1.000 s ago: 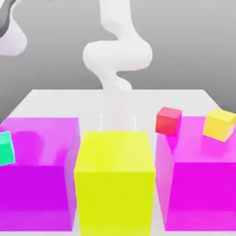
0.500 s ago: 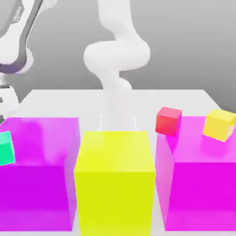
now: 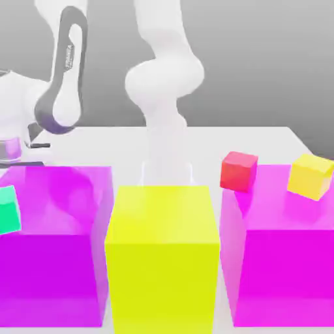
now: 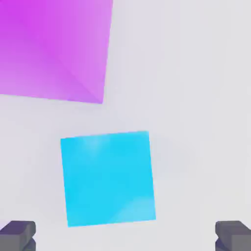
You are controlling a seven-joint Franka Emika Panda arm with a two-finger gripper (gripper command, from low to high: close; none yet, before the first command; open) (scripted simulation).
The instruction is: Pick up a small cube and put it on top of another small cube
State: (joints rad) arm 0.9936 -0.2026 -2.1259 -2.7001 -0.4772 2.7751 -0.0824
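In the hand view a small bright cyan-blue cube (image 4: 108, 179) lies flat on the white table, close under my hand. My gripper (image 4: 125, 236) is open, its dark fingertips (image 4: 17, 235) standing far apart on either side and wider than the cube, with nothing between them. A corner of a big magenta block (image 4: 54, 49) lies beside the cube. The small green cube (image 3: 8, 209) sits at the exterior view's far left edge, against the left magenta block (image 3: 55, 248). My arm (image 3: 62, 85) hangs over the table behind that block.
A big yellow block (image 3: 163, 254) stands front and centre, with a second magenta block (image 3: 287, 261) on the exterior view's right. A small red cube (image 3: 238, 171) and a small yellow cube (image 3: 311, 176) sit at that block's top. The white table (image 3: 98, 140) stretches behind.
The arm has swung in from the exterior view's upper left and come down behind the left magenta block. The cubes and blocks have not moved.
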